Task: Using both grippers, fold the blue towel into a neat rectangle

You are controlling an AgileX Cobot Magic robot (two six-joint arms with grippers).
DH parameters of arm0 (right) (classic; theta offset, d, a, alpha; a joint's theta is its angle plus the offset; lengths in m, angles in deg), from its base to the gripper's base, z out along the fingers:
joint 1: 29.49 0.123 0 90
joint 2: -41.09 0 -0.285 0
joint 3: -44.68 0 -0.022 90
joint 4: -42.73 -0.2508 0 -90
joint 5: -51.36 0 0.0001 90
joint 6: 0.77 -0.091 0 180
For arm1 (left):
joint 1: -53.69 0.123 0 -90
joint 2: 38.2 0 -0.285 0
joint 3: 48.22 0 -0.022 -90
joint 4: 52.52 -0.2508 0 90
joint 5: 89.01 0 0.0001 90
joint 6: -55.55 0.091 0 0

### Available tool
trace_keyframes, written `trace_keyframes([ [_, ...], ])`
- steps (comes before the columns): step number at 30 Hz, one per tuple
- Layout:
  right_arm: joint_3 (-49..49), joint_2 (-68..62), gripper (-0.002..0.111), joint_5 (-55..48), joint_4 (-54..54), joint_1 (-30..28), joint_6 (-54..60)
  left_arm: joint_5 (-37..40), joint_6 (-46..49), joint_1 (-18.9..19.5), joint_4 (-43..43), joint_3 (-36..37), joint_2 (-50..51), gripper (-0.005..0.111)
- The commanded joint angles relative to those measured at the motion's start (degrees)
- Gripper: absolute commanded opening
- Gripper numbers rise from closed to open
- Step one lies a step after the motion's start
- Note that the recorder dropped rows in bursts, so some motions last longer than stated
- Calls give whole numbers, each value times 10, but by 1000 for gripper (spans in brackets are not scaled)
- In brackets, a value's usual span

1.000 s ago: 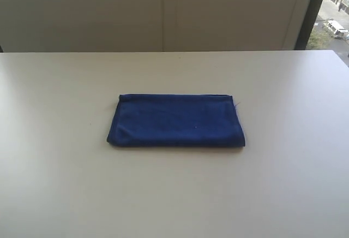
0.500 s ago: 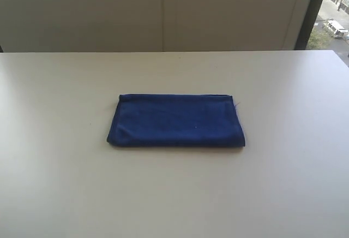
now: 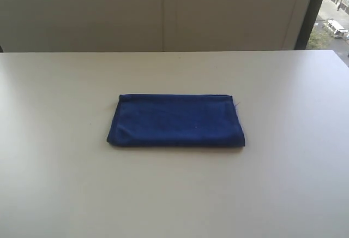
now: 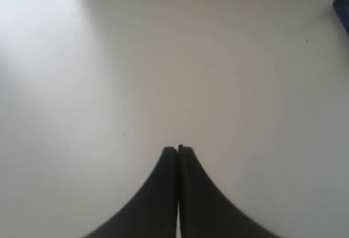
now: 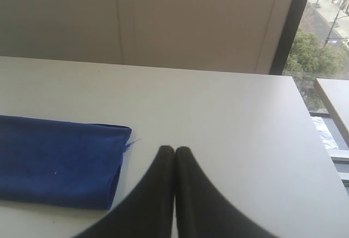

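The blue towel (image 3: 176,119) lies folded as a flat rectangle in the middle of the white table (image 3: 174,194) in the exterior view; neither arm shows there. The left wrist view catches only a corner of the towel (image 4: 342,6) at the frame's edge, far from my left gripper (image 4: 178,149), which is shut with nothing between its black fingers. In the right wrist view the towel (image 5: 57,161) lies beside my right gripper (image 5: 174,149), a loose thread at its corner. That gripper is shut and empty too.
A pale wall (image 3: 163,11) runs behind the table's far edge. A window (image 5: 322,30) with trees and a street outside stands at the right. A second tabletop's corner (image 5: 335,99) shows past the table's right edge.
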Motion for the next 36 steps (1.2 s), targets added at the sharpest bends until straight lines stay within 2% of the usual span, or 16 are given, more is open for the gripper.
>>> trace_keyframes([
  [1, -6, 28, 0, 8, -1, 1, -2, 1, 2, 1, 1, 3, -2, 0],
  [6, -112, 132, 0, 25, 4, 1, -1, 1, 2, 1, 1, 3, -2, 0],
  [12, -300, 260, 0, 181, 9, 0, -3, 0, 2, 1, 1, 3, -2, 0],
  [14, -342, 292, 0, 192, 9, 0, -3, 0, 2, 1, 1, 3, -2, 0],
  [21, -342, 328, 0, 40, 9, -18, -3, -2, 2, 1, 1, 3, -1, 0],
  [29, -342, 328, 0, 33, 9, -74, -3, -2, 2, 1, 1, 3, -2, 0],
  [36, -342, 328, 0, 33, 9, -74, -3, -2, 2, 1, 1, 3, -2, 0],
])
